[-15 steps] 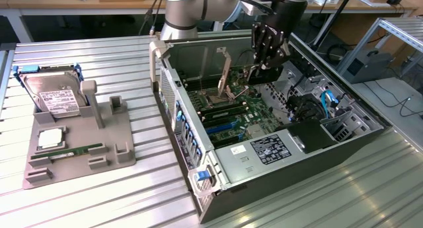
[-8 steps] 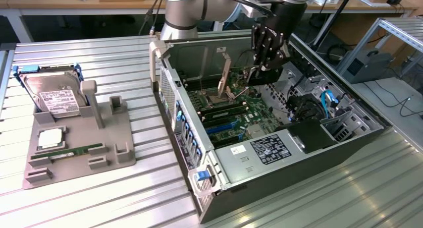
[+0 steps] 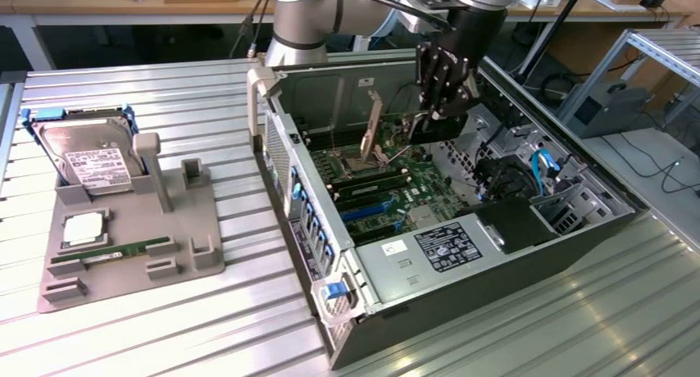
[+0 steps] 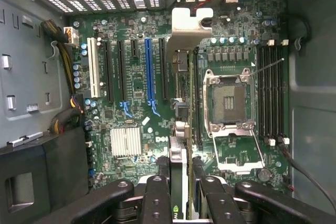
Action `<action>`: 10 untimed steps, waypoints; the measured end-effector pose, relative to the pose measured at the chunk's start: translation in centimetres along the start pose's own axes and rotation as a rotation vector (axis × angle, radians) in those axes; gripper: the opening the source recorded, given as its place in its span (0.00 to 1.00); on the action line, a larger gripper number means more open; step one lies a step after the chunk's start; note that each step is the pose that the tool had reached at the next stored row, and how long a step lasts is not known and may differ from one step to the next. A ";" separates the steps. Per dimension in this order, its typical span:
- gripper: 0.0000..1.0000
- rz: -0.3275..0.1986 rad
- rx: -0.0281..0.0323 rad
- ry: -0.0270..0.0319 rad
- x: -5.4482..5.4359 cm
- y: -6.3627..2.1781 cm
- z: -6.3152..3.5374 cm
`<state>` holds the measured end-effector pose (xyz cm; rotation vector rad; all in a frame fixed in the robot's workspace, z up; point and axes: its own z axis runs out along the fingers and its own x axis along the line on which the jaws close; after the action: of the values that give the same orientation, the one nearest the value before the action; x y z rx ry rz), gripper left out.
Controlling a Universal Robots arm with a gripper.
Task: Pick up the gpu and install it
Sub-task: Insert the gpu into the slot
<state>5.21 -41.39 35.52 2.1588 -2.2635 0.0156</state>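
Gripper point(image 4: 181, 195) is closed on the gpu point(image 4: 181, 148), holding it on edge inside the open computer case point(image 3: 366, 340), just above the motherboard point(image 4: 137, 85). Seen from the wrist, the card is a thin dark strip running away from the black fingers point(image 4: 156, 198). Its bent silver bracket point(image 4: 189, 23) is at the far end by the rear vents. The card sits between the blue expansion slot point(image 4: 148, 72) and the CPU socket point(image 4: 228, 100).

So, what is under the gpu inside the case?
The motherboard with its expansion slots lies below the gpu. The strip straight under the card is covered by it.
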 end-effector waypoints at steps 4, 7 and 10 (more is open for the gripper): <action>0.27 0.000 0.0000 0.0001 0.1 0.00 0.20; 0.27 0.000 0.0000 0.0001 0.2 0.00 0.32; 0.27 0.000 0.0000 0.0001 0.2 0.01 0.41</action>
<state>5.19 -41.61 35.11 2.1588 -2.2633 0.0156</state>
